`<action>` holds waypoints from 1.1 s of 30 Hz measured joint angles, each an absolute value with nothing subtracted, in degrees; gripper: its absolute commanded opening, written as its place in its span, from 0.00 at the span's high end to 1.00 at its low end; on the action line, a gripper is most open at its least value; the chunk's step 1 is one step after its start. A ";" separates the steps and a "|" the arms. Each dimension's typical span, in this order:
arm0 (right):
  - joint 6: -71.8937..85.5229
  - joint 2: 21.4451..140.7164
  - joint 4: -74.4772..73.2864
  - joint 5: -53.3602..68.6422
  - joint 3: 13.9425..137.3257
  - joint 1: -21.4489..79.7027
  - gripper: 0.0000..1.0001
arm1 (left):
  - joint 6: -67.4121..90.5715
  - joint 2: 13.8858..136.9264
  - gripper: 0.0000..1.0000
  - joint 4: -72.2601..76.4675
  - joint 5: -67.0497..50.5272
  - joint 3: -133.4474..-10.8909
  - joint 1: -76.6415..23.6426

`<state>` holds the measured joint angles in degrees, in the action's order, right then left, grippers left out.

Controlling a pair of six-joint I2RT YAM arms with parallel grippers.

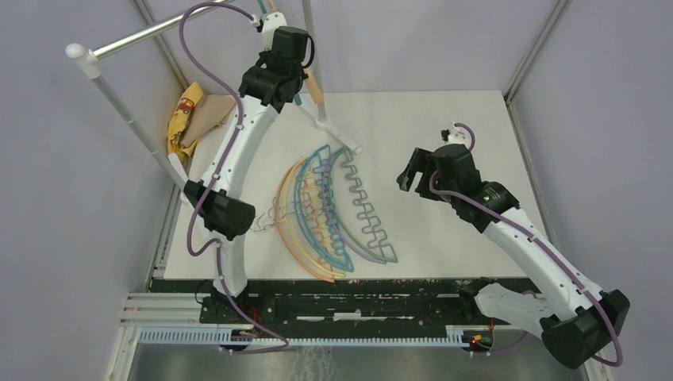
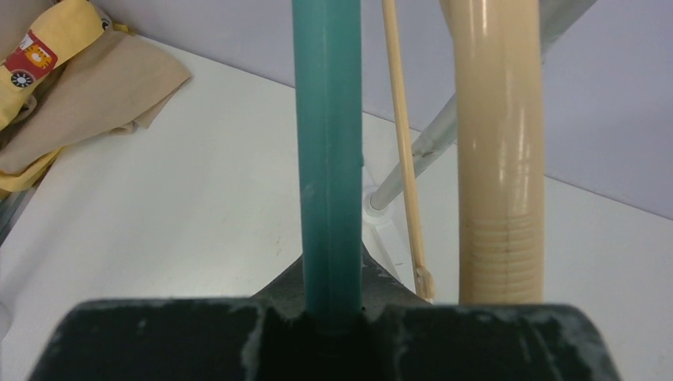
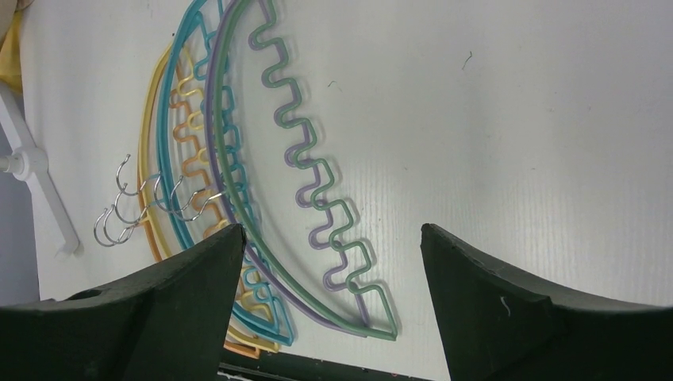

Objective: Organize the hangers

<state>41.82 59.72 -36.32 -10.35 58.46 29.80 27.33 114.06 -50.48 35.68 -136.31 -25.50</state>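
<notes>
A pile of hangers lies on the white table, hooks to the left: green, purple, teal, yellow and orange. My left gripper is raised at the rack and shut on a dark teal hanger bar, which hangs from the rail. A tan hanger hangs just to its right, untouched. My right gripper is open and empty, right of the pile. In the right wrist view the gripper hovers above the lower end of the green hanger.
The rack's silver rail and white poles stand at the back left, with a white foot on the table beside the pile. A yellow and tan cloth lies at the far left. A black strip runs along the near edge.
</notes>
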 measured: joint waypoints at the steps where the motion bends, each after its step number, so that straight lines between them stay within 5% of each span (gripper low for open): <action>1: 41.78 59.83 -36.10 -10.31 58.35 29.67 0.10 | 27.14 115.04 0.97 -50.48 35.59 -137.62 -25.63; 9: 41.67 60.86 -35.42 -9.89 58.26 28.73 0.09 | 24.82 117.75 0.96 -50.15 35.27 -140.46 -25.74; 14: 41.67 61.06 -34.96 -9.47 58.24 28.42 0.08 | 23.38 118.93 0.82 -48.56 35.75 -141.03 -26.11; 19: 41.69 61.08 -34.26 -8.97 58.08 28.34 0.00 | 21.52 118.98 0.45 -48.51 34.37 -140.86 -26.33; 22: 41.67 61.08 -34.20 -8.82 57.54 28.34 0.00 | 20.14 118.52 0.32 -48.73 32.86 -138.98 -26.70; 25: 41.65 60.99 -34.35 -8.58 57.28 28.34 0.00 | 19.27 116.95 0.03 -48.84 31.42 -135.85 -26.83; 33: 40.29 60.55 -34.54 -7.70 57.28 28.34 0.00 | 18.33 102.37 0.01 -45.65 25.93 -120.84 -26.87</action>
<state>40.29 60.55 -34.54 -7.70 57.28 28.34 18.33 102.37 -45.65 25.93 -120.84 -26.87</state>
